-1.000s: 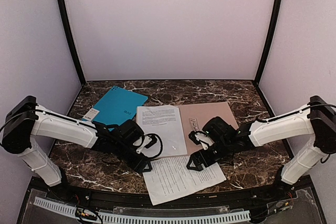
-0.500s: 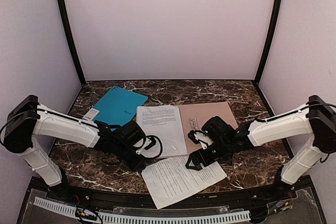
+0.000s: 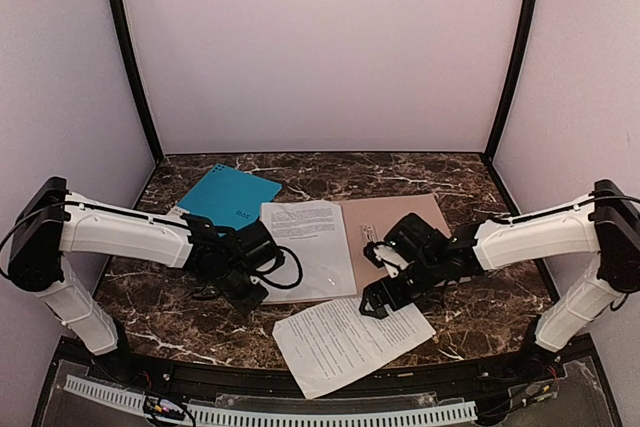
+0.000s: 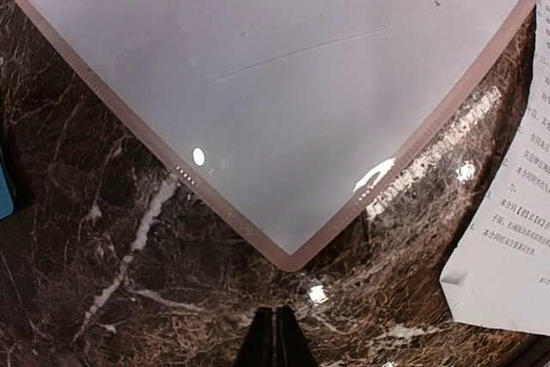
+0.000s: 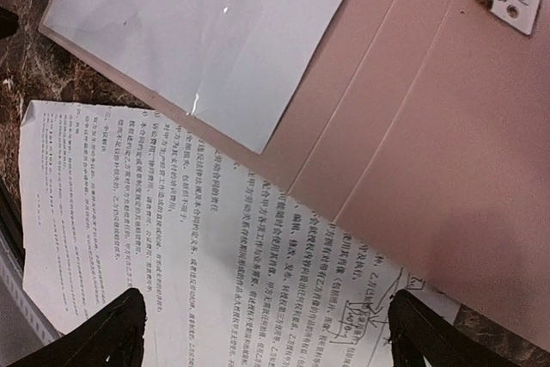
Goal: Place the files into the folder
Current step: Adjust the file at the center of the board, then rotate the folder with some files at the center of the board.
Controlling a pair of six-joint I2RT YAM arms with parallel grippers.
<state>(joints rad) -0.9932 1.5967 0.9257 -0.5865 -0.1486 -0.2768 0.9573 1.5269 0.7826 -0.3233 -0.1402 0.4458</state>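
The tan folder (image 3: 400, 232) lies open at mid table, its metal clip (image 3: 368, 237) near the spine. A white sheet (image 3: 305, 242) with text at its top covers its left half. One printed file (image 3: 350, 340) lies at the front, its back edge under the folder's front edge (image 5: 430, 126). My right gripper (image 3: 375, 305) hovers open over that file (image 5: 215, 238), its fingertips (image 5: 116, 333) wide apart. My left gripper (image 3: 243, 297) is shut and empty on the marble, just off the folder's front left corner (image 4: 292, 255). I see no third file.
A teal blue folder (image 3: 228, 202) with a white label lies at the back left, close to the left arm. The dark marble table (image 3: 470, 317) ends at a black front rail. Walls close in the back and both sides.
My left gripper has drawn back and left, away from the front file's corner. My right gripper has shifted slightly back. The front file has shifted only slightly.
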